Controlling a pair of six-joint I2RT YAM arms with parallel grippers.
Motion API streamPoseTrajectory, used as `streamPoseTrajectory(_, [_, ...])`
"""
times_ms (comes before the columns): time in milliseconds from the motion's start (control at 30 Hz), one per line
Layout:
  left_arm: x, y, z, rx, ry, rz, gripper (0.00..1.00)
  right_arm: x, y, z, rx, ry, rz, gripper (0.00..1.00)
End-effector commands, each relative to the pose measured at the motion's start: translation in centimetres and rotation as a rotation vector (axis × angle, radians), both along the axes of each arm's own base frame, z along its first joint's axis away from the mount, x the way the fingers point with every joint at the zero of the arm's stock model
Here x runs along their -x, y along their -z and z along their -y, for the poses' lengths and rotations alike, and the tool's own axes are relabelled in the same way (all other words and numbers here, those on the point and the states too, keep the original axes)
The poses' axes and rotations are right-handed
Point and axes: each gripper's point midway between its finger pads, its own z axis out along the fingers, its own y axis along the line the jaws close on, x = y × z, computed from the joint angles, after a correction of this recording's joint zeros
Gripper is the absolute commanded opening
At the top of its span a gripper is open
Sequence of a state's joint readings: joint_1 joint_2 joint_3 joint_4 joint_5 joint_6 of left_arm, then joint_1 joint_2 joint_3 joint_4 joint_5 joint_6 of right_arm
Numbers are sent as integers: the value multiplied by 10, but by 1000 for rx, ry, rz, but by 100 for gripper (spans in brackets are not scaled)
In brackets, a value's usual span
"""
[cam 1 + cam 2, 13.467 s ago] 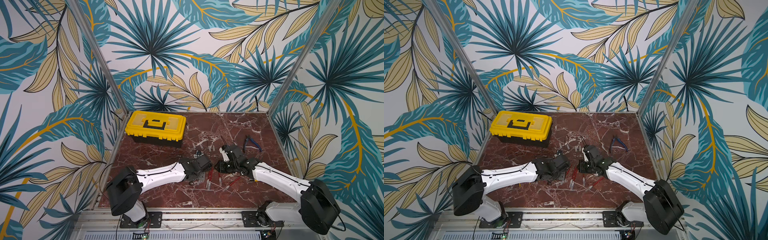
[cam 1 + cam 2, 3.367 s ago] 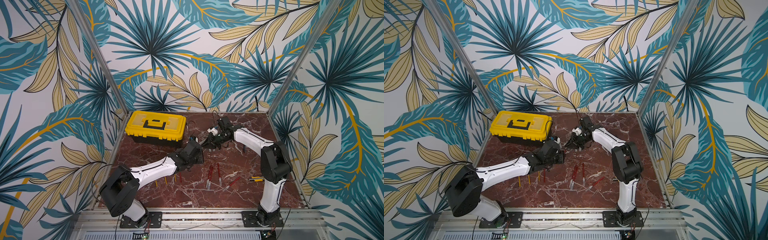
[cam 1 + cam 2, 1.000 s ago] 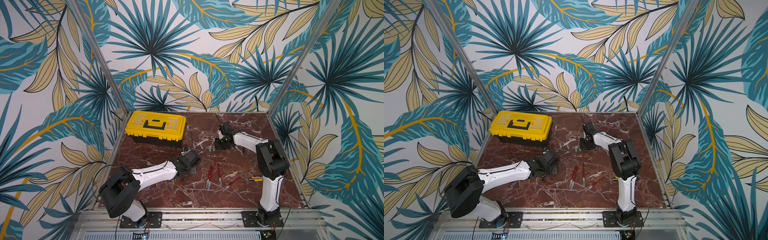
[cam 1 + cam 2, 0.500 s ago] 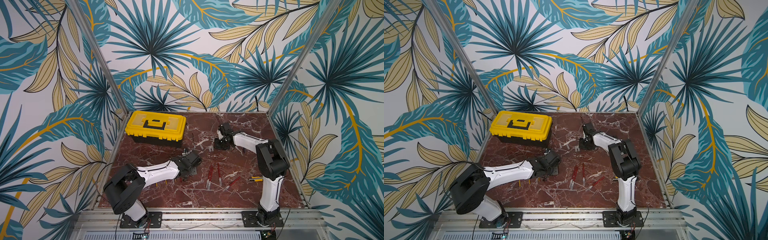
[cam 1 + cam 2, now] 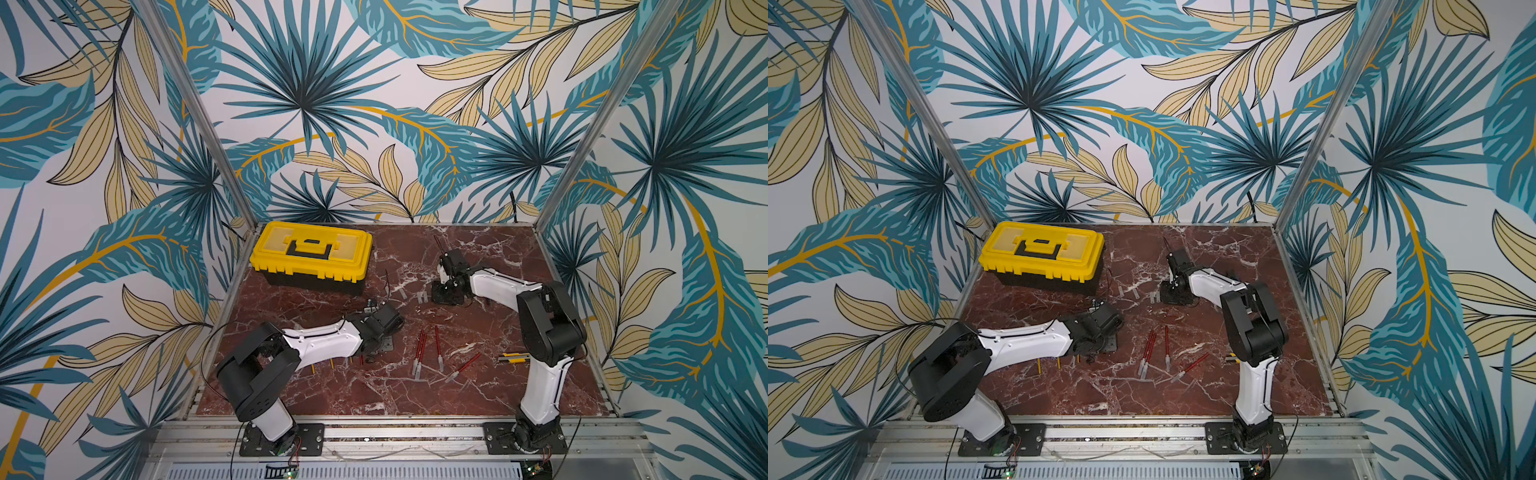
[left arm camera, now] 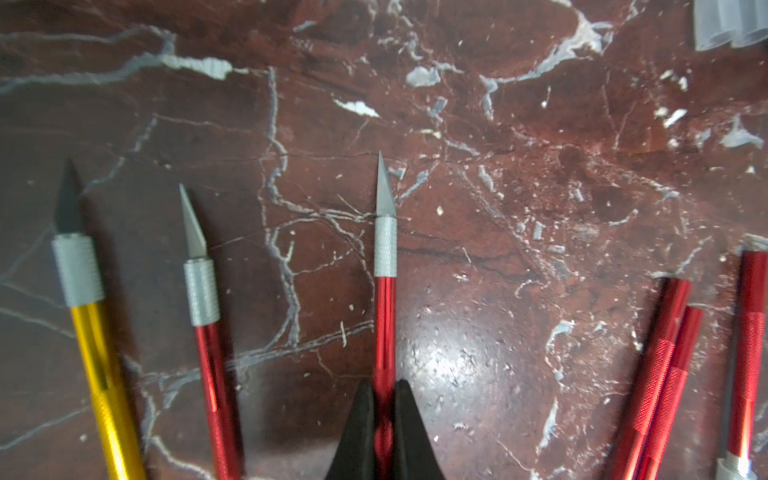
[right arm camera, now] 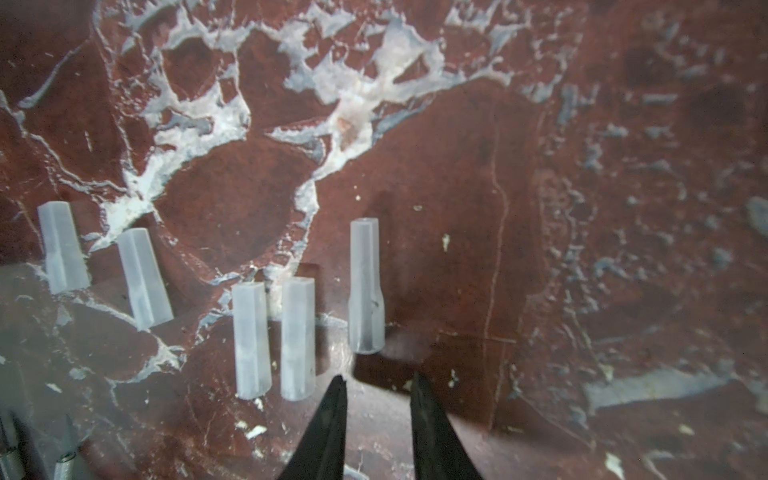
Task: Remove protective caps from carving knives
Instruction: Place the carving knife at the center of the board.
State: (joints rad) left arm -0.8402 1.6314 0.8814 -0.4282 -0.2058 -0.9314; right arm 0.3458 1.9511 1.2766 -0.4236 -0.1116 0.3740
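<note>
My left gripper (image 6: 384, 388) is shut on the handle of a red carving knife (image 6: 385, 316) whose bare blade points away, low over the marble. Beside it lie an uncapped red knife (image 6: 208, 340) and a yellow one (image 6: 89, 328). More red carving knives (image 5: 419, 353) lie at the table's middle, their tips still in caps. My right gripper (image 7: 378, 380) is open and holds nothing. Just ahead of it lies a protective cap (image 7: 365, 286), at the end of a row of several loose caps (image 7: 297, 336). In a top view these caps (image 5: 422, 297) lie left of the right gripper (image 5: 442, 297).
A shut yellow toolbox (image 5: 311, 257) stands at the back left in both top views (image 5: 1040, 257). A yellow-and-black utility knife (image 5: 515, 358) lies near the right arm's upright link. Patterned walls close in three sides of the marble table (image 5: 478, 386).
The two grippers have drawn apart from near the toolbox. The right one went to the cap row and opened, leaving a cap there. The left one carried the bare red knife down beside the uncapped knives.
</note>
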Motion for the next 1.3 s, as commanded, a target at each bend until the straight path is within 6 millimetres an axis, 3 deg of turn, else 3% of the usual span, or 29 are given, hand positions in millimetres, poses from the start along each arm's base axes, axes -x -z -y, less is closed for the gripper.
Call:
streamPoseTrajectory(0, [-2, 5, -9, -29, -20, 13, 0, 14, 2, 5, 22, 4, -36, 30])
streamPoseTrajectory(200, [5, 13, -19, -41, -43, -4, 3, 16, -2, 3, 1, 9, -36, 30])
streamPoseTrajectory(567, [13, 31, -32, -88, -65, -44, 13, 17, -32, 5, -5, 2, 20, 31])
streamPoseTrajectory(700, [13, 36, -34, -100, -69, -54, 18, 19, -31, 6, -4, 2, 18, 31])
streamPoseTrajectory(933, [16, 43, -36, -109, -70, -78, 17, 22, -27, 5, -15, -1, 8, 31])
streamPoseTrajectory(1267, [12, 26, -24, -54, -63, -66, 18, 30, -35, 4, -42, 6, 16, 31])
